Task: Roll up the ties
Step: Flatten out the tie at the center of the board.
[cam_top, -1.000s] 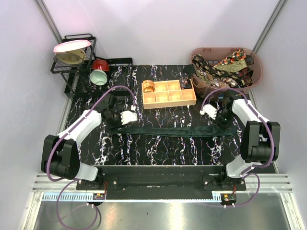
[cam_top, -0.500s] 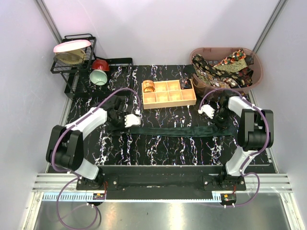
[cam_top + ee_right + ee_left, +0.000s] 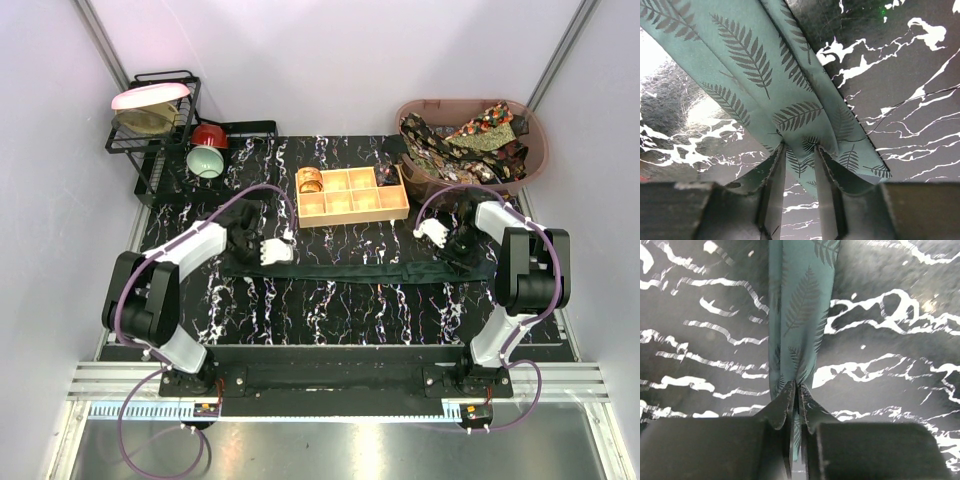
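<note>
Left gripper point(image 3: 796, 390) clamped on one end of the green tie point(image 3: 360, 272), right gripper point(image 3: 799, 155) clamped on the other. The tie is stretched across the surface point(image 3: 330, 315). I'd hold tension even, edges square, and roll tight. My right pinch possibly bunches the fabric.

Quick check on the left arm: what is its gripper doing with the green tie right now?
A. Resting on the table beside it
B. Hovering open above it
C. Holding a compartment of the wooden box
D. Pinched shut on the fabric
D. In the left wrist view the left gripper has its fingers closed together, with the fern-print green tie squeezed between them.
</note>
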Controlling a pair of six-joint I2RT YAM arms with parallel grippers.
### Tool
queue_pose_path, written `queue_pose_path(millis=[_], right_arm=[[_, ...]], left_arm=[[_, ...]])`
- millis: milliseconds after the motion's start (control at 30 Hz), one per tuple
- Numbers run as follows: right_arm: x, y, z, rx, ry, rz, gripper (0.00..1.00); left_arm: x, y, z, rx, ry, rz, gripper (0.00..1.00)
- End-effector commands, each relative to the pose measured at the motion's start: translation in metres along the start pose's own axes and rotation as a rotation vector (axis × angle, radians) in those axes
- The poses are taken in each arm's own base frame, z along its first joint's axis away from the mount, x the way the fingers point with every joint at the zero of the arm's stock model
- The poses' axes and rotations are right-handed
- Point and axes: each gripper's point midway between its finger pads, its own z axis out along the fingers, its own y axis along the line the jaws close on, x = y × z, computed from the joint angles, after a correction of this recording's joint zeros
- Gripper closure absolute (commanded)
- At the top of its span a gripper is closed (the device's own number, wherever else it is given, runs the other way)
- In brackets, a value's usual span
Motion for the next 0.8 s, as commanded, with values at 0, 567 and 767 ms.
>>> queue_pose_path(millis=[0,567,767], right_arm=[[0.009,0.001,0.018,-0.012,0.027,-0.003,0.62],[-0.009,-0.003,-0.021,0.003,-0.057,0.044,0.48],[-0.017,-0.010,-0.047,0.060,-0.092,0.022,0.47]], left_arm=[[0.012,0.015,-0.023,-0.091,0.009,0.007,0.97],[0.030,0.008,-0.006,-0.066,0.023,-0.020,1.00],[0.021,0.007,-0.011,-0.078,-0.017,-0.011,1.00]])
